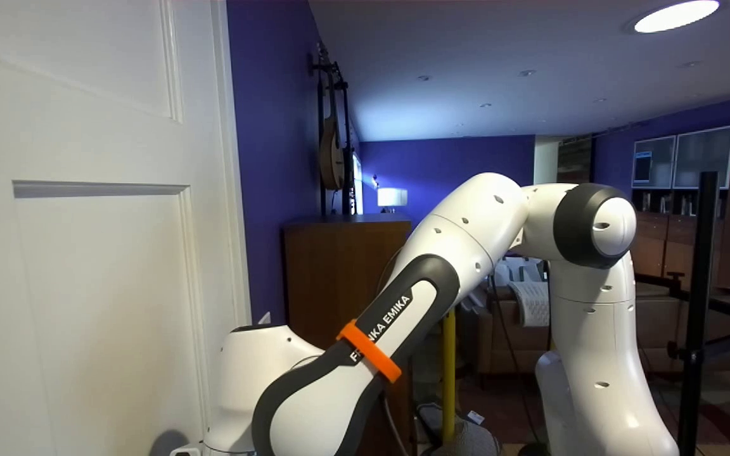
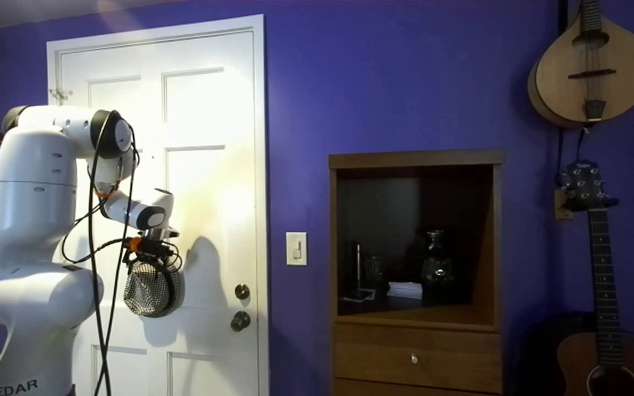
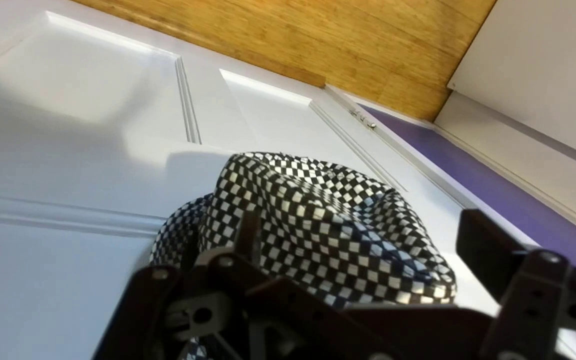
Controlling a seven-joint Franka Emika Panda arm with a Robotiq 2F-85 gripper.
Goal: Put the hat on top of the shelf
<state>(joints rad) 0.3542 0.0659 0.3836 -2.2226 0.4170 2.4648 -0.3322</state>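
In the wrist view, the two fingers (image 3: 249, 232) of the black gripper (image 3: 358, 225) stand wide apart. The small, round, soft hat (image 3: 318, 220), with checks of black and pale silver, is partly between them. The finger on the left side of this view overlaps the hat; between the hat's edge and the other finger, a white gap shows. How the hat is supported, I cannot tell.

In an exterior view, the hat hangs in the air just below the gripper, before the white panelled door (image 2: 207, 181). It is well apart from the shelf (image 2: 416, 159), a dark brown wooden cabinet with a flat top. In its open compartment are a dark, shiny vase (image 2: 437, 269) and a small white paper (image 2: 405, 290).

Also in an exterior view, the white robot arm (image 1: 479, 234), with an orange band (image 1: 370, 351), covers a part of the shelf. A white lampshade (image 1: 392, 196) appears above the shelf top; whether it stands there, I cannot tell.
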